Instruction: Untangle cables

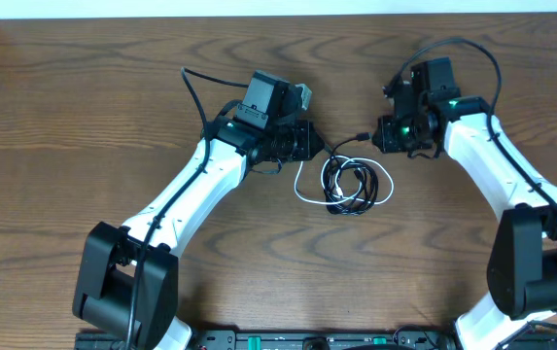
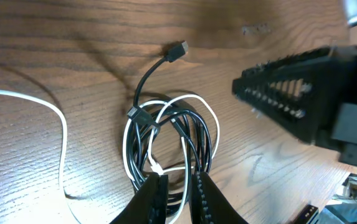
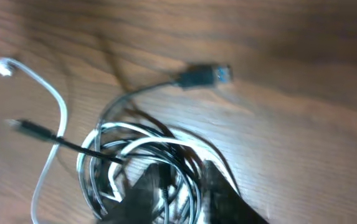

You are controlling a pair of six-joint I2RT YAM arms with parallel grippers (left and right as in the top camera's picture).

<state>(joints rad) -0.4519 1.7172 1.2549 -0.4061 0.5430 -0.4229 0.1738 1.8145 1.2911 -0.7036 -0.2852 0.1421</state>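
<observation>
Left gripper point(image 2: 180, 180) is nearly pressed together. The near edge of the cables point(image 2: 194, 134) lies well below the gap, so it isn't a pinch on a strand or two, just the gripper hovering over the bundle. Cables are a black-and-white coil lying flat on the table point(image 1: 64, 117), mid-table between the arms. White tail loops off toward the left arm; black plug point(image 2: 177, 50) sticks out the far side. Right gripper point(image 3: 181, 171) is partly spread, close to the coil and aimed at it, holding nothing; view blurred. No brands, labels or writing readable.
</observation>
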